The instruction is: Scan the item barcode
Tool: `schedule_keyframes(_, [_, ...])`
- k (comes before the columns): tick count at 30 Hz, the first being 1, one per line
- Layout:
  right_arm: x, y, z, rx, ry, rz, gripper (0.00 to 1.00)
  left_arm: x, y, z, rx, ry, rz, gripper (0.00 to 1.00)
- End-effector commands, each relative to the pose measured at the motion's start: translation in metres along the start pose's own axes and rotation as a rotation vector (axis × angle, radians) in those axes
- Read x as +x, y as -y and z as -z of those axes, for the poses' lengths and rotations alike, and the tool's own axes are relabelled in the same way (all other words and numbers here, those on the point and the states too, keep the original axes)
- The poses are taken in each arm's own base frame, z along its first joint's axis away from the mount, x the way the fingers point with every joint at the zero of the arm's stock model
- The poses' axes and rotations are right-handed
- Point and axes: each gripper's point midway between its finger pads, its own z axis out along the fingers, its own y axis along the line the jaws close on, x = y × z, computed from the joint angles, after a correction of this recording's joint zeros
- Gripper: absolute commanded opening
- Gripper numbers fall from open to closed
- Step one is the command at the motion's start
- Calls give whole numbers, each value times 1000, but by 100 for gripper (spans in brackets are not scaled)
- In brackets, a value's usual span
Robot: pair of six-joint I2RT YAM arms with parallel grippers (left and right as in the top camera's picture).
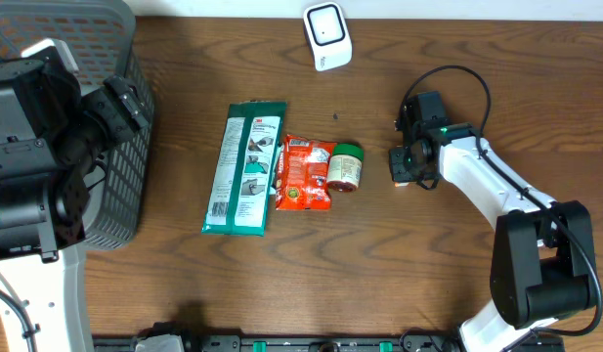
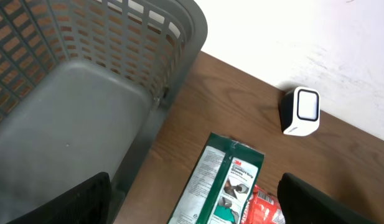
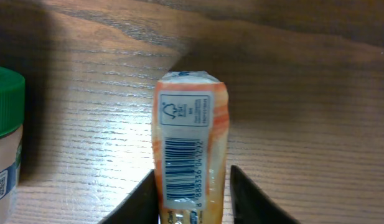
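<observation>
Barcoded packet [image 3: 190, 143] between right tool [image 3: 192, 193] fingers; arm [image 1: 487, 181] stretched low.

From overhead I get soft, even light across the wooden table [image 1: 379, 274], only faint shadows beside the green pack [image 1: 244, 168], and no blur. In the left wrist view the white wall [image 2: 316, 37] is nearly blown out, while the grey basket [image 2: 86, 99] reads clearly. The left gripper [image 2: 195, 180] shows its fingers [image 2: 61, 202] as dark, soft shapes. In the right wrist view glare lies on the wood left of the orange packet [image 3: 190, 143] and the top left corner is in shadow. The barcode [image 3: 182, 171] is sharp, and the right gripper [image 3: 192, 171] has black, unfocused fingers [image 3: 139, 202].
</observation>
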Motion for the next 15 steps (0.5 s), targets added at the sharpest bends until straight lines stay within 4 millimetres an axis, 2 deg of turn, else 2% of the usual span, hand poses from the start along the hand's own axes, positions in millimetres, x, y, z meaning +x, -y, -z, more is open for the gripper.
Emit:
schedule_keyframes(1, [-11, -3, 12, -11, 41, -2, 16, 1, -1, -1, 1, -5, -6, 85])
schedule_keyframes(7, [-16, 2, 14, 2, 55, -9, 14, 1, -1, -1, 1, -5, -6, 85])
schedule_keyframes(11, [-23, 9, 22, 45, 69, -5, 14, 1, -1, -1, 1, -5, -6, 86])
schedule_keyframes(15, [-29, 7, 30, 47, 75, 10, 15, 1, -1, -1, 1, -5, -6, 85])
